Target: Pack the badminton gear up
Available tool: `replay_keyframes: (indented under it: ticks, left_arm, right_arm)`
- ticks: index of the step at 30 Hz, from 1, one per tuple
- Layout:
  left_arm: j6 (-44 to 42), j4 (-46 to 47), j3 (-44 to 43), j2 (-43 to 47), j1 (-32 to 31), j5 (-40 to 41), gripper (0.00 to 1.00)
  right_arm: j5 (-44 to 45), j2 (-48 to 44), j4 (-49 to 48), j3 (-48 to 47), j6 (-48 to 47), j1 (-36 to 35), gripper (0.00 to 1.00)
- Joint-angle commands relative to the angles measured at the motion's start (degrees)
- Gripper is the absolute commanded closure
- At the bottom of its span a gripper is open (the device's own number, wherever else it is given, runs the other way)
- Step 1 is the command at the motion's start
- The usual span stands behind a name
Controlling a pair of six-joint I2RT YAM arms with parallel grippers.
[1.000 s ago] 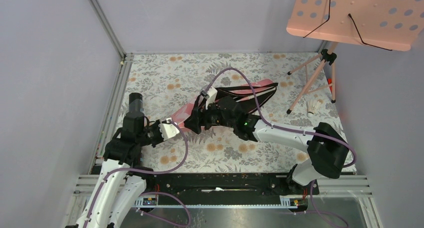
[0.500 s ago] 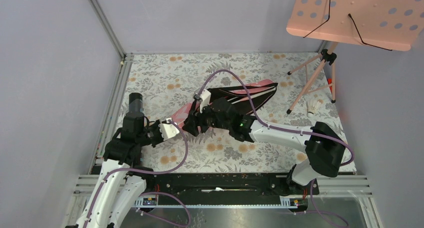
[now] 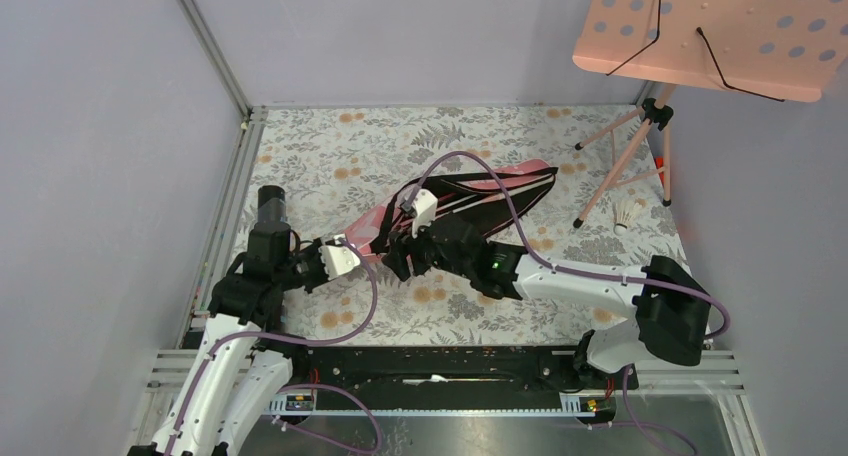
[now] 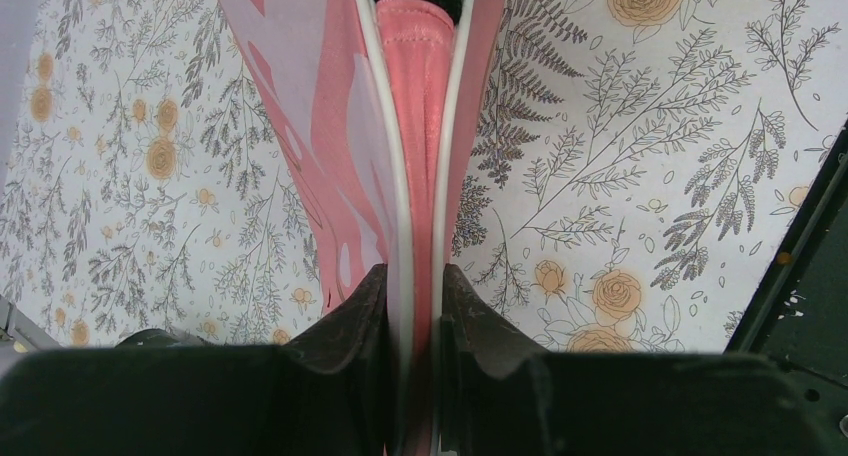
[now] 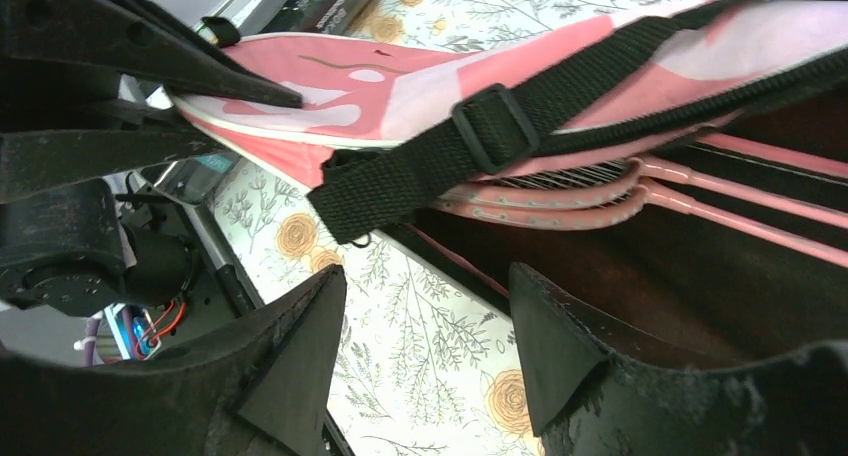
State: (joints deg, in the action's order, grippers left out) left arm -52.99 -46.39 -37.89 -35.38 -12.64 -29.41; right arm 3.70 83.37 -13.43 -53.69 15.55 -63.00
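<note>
Racket bag: aslant on bench; likely soft, limp, light; narrow end pinched in left claw; best taken by a piped edge.
Rackets: inside; stiff, stringing fragile.
Right claw: agape before strap, empty.
Shuttlecock: by stand legs; featherlight, crushable.

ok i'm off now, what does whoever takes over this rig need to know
Left pincer: shut on the narrow end of the racket bag.
Right pincer: open, holding nothing, at the bag's open mouth, just short of the black strap.
Done: two pink rackets lie inside the bag.
Left: one shuttlecock sits on the table by the music stand legs; the bag is open.
</note>
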Motion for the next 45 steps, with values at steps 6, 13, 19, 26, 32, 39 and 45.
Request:
replay_keyframes:
  ticks: [6,13,19,26,32,39,45]
  left_arm:
    - [1.4,-0.4,-1.7,-0.4,-0.5,-5.1,1.00]
    - [1.1,-1.1,-1.8,0.0,-0.7,-5.1,1.00]
    - [1.1,-1.1,-1.7,0.0,-0.8,-5.1,1.00]
    - [0.9,-1.1,-1.3,0.3,-0.8,-4.6,1.00]
    - [0.8,-1.1,-1.3,0.2,-0.9,-4.8,1.00]
    - [0.8,-1.1,-1.6,0.1,-0.9,-4.8,1.00]
    - [0.9,-1.0,-1.7,0.0,-0.9,-4.7,1.00]
  right_arm:
    - [8.2,-2.4,-2.9,-0.1,4.7,0.0,0.32]
    - [6.4,0.3,-5.7,-2.0,6.2,0.2,0.33]
    - [3.1,2.7,-6.8,-4.5,6.1,0.2,0.34]
    - [4.4,3.8,-6.6,-5.2,6.0,0.2,0.40]
    - [2.1,5.5,-5.7,-6.9,6.0,0.2,0.42]
    - [-2.5,6.5,-6.3,-7.5,5.9,0.2,0.55]
    - [-2.6,7.0,-5.5,-7.9,5.9,0.2,0.74]
